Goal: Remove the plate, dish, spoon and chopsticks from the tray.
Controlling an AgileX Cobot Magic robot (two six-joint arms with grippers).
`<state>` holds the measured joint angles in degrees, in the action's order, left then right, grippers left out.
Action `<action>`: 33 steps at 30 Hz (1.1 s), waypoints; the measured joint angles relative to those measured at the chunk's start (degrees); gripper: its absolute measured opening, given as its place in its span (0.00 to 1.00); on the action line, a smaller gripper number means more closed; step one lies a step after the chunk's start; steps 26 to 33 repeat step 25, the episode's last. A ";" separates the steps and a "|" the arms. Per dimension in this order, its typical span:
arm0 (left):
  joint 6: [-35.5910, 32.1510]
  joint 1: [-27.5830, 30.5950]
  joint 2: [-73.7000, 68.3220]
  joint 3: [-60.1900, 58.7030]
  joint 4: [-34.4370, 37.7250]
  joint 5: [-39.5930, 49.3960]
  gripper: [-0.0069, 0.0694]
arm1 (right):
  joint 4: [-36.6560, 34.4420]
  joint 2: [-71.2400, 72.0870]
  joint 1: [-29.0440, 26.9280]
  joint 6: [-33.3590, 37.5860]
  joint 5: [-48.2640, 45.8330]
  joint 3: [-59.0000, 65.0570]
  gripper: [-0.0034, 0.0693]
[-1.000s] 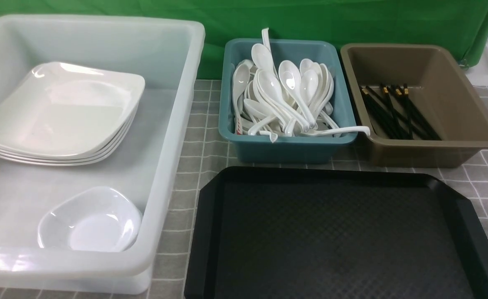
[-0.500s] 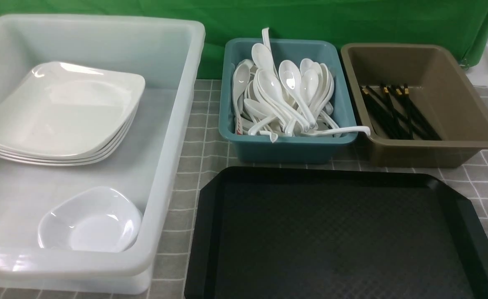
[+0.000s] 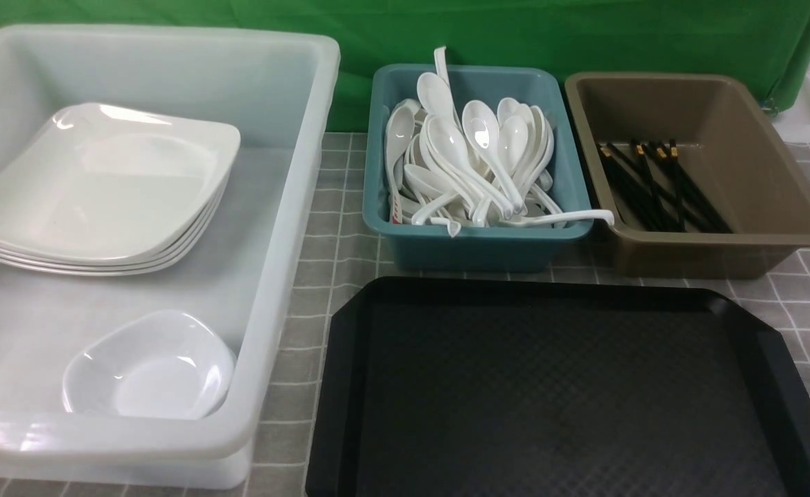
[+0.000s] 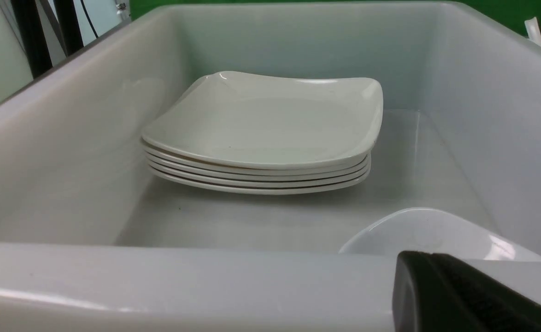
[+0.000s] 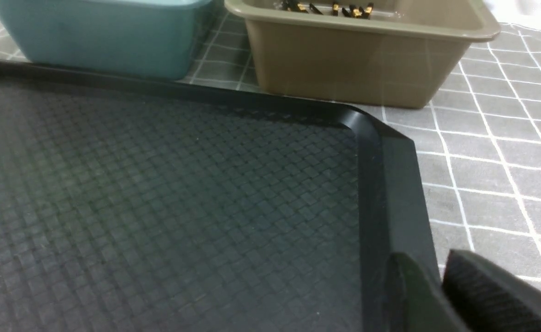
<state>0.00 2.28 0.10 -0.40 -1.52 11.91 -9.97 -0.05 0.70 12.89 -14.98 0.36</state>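
The black tray (image 3: 557,400) lies at front centre with nothing on it; it also shows in the right wrist view (image 5: 160,184). A stack of white square plates (image 3: 101,186) and a small white dish (image 3: 150,369) sit inside the white bin (image 3: 288,207). Several white spoons (image 3: 474,159) fill the teal bin (image 3: 474,248). Black chopsticks (image 3: 660,186) lie in the brown bin (image 3: 722,252). My left gripper (image 4: 429,263) is shut and empty, just outside the bin's near rim by the dish (image 4: 427,230). My right gripper (image 5: 436,276) is partly open and empty over the tray's right rim.
The grey checked cloth (image 3: 322,290) covers the table between the bins and the tray. A green backdrop (image 3: 515,34) stands behind. In the left wrist view the plate stack (image 4: 270,124) sits deep in the bin. Neither arm shows in the front view.
A dark piece of my left arm at the front view's lower left corner has slipped out of view. Nothing else has moved.
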 joint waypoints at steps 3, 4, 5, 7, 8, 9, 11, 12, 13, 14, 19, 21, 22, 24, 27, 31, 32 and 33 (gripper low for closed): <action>0.00 0.00 0.00 0.00 0.00 0.00 0.10 | 0.00 0.00 0.00 0.00 0.00 0.00 0.27; 0.00 0.00 0.00 0.00 0.00 0.00 0.10 | 0.00 0.00 0.00 0.00 0.00 0.00 0.27; 0.00 0.00 0.00 0.00 0.00 0.00 0.10 | 0.00 0.00 0.00 0.00 0.00 0.00 0.27; 0.00 0.00 0.00 0.00 0.00 0.00 0.10 | 0.00 0.00 0.00 0.00 0.00 0.00 0.28; 0.00 0.00 0.00 0.00 0.00 0.00 0.10 | 0.00 0.00 0.00 0.00 0.00 0.00 0.28; 0.00 0.00 0.00 0.00 0.00 0.00 0.10 | 0.00 0.00 0.00 0.00 0.00 0.00 0.29; 0.00 0.00 0.00 0.00 0.00 0.00 0.10 | 0.00 0.00 0.00 0.00 0.00 0.00 0.29; 0.00 0.00 0.00 0.00 0.00 0.00 0.10 | 0.00 0.00 0.00 0.00 0.00 0.00 0.30; 0.00 0.00 0.00 0.00 0.00 0.00 0.10 | 0.00 0.00 0.00 0.00 0.00 0.00 0.30; 0.00 0.00 0.00 0.00 0.00 0.00 0.10 | 0.00 0.00 0.00 0.00 0.00 0.00 0.30; 0.00 0.00 0.00 0.00 0.00 0.00 0.10 | 0.00 0.00 0.00 0.00 0.00 0.00 0.31; 0.00 0.00 0.00 0.00 0.00 0.00 0.10 | 0.00 0.00 0.00 0.00 0.00 0.00 0.32; 0.00 0.00 0.00 0.00 0.00 0.00 0.10 | 0.00 0.00 0.00 0.00 0.00 0.00 0.32; 0.00 0.00 0.00 0.00 0.00 0.00 0.10 | 0.00 0.00 0.00 0.00 0.00 0.00 0.33; 0.00 0.00 0.00 0.00 0.00 0.00 0.10 | 0.00 0.00 0.00 0.00 0.00 0.00 0.33; 0.00 0.00 0.00 0.00 0.00 0.00 0.10 | 0.00 0.00 0.00 0.00 0.00 0.00 0.33; 0.00 0.00 0.00 0.00 0.00 0.00 0.10 | 0.00 0.00 0.00 0.00 0.00 0.00 0.33; 0.00 0.00 0.00 0.00 0.00 0.00 0.10 | 0.00 0.00 0.00 0.00 0.00 0.00 0.33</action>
